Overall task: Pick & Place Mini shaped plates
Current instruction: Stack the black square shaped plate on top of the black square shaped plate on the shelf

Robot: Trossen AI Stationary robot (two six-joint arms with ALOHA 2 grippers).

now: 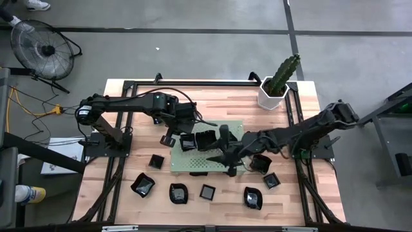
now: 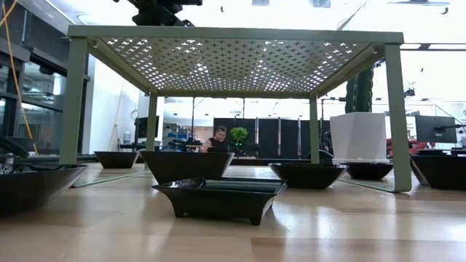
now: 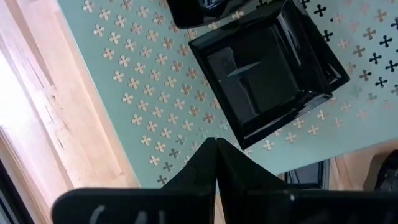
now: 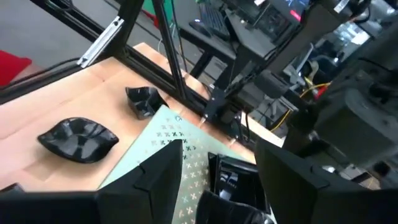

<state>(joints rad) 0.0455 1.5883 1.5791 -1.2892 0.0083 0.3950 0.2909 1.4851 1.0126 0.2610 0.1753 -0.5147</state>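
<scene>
- Hovering over the green perforated board (image 1: 206, 151), the left gripper (image 3: 216, 146) has its fingers pinched together, holding nothing.
- Right gripper (image 4: 217, 165) part open over the board's near edge, empty.
- Mini shaped plates (image 1: 207, 191) scattered on the wooden table (image 1: 129, 174); a square plate (image 3: 267, 74) sits on the board.

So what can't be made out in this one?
- High view: how many plates sit on the green board; both arms cover parts of it.
- Low view: the right gripper doesn't show; the board's top is seen only from beneath.
- Left wrist view: the square plate fills only part of it; the left gripper is shut and empty.
- Right wrist view: the plate under the open right gripper is cut off by the fingers.
</scene>
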